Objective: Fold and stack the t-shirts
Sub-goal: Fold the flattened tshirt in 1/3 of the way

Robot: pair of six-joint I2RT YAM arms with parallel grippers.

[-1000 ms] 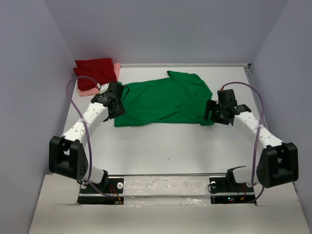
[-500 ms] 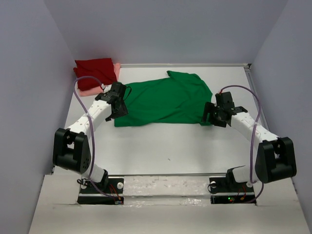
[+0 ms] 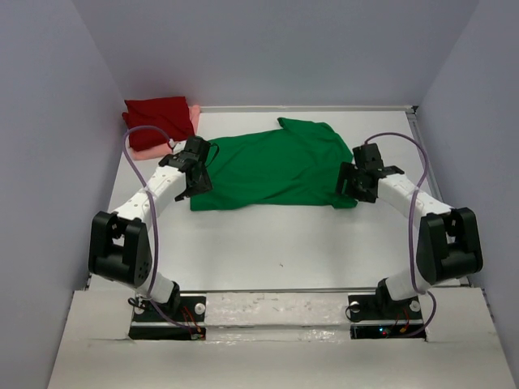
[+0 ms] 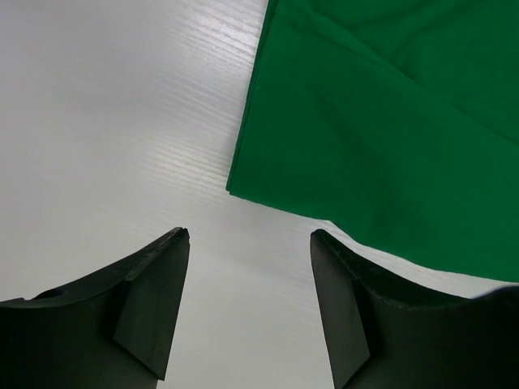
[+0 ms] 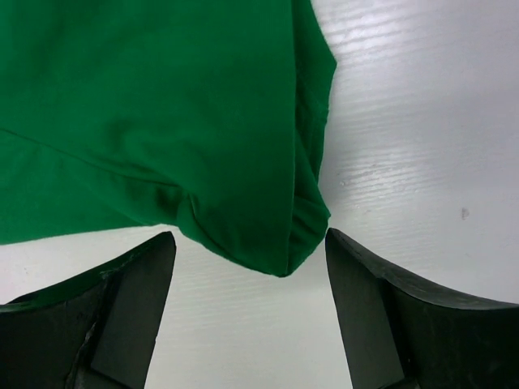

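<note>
Top view: green shirt [image 3: 272, 166] lies spread mid-table [image 3: 276, 235]. Red shirt [image 3: 158, 113] sits folded atop pink shirt [image 3: 152, 147], ~10 o'clock from the green one. L gripper [image 3: 193, 174] is at the green shirt's 8 o'clock corner, R gripper [image 3: 350, 182] at its 4 o'clock corner.

L wrist: L gripper [image 4: 249, 239] jaws apart, empty. Green shirt [image 4: 381, 121] corner at 12–1 o'clock, just past the tips, on the table [image 4: 105, 121].

R wrist: R gripper [image 5: 249, 237] jaws wide apart. Bunched green shirt [image 5: 146, 105] corner at 12 o'clock dips btwn the tips, not clamped. Bare table [image 5: 405, 121] at 2 o'clock.
</note>
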